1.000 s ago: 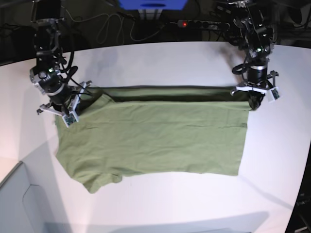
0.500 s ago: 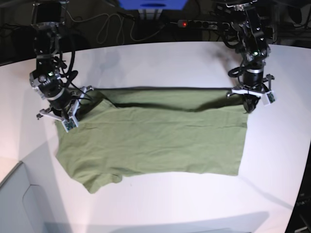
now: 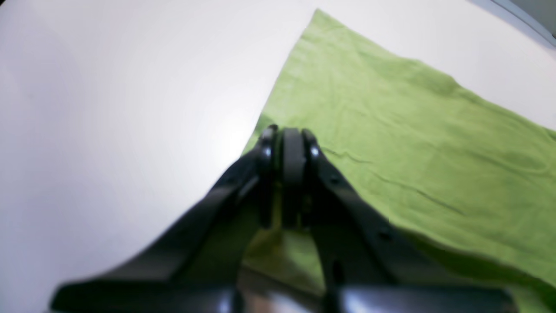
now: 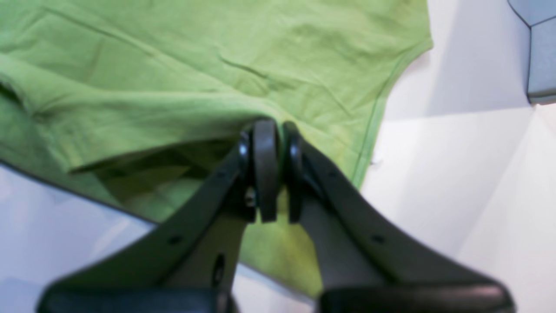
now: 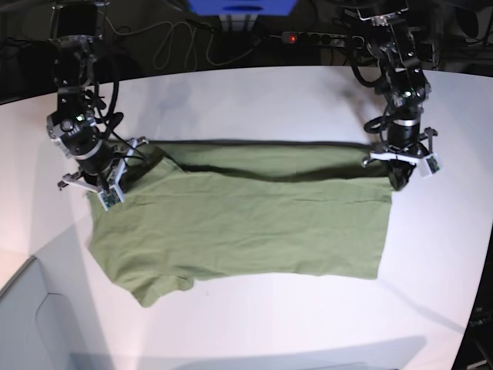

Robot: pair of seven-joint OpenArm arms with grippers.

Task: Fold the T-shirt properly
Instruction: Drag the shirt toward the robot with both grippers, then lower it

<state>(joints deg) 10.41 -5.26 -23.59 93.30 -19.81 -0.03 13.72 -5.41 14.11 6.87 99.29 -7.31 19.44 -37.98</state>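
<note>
Since a second ago, the far edge of the T-shirt [image 5: 246,216] has stayed nearly in place, and both arms have moved only a little; the dark fold along that edge is still seen. The olive-green T-shirt is spread across the middle of the white table, its hem end to the right and a short sleeve hanging toward the near left. Its far strip is lifted and sags between the two held corners. The right gripper [image 5: 105,187], at the left of the base view, is clamped on the cloth at the shoulder corner; in its wrist view the fabric [image 4: 195,74] is seen pinched between closed jaws. The left gripper [image 5: 399,171], at the right of the scene, is clamped on the far hem corner, the green cloth [image 3: 412,130] stretching away from its closed jaws.
</note>
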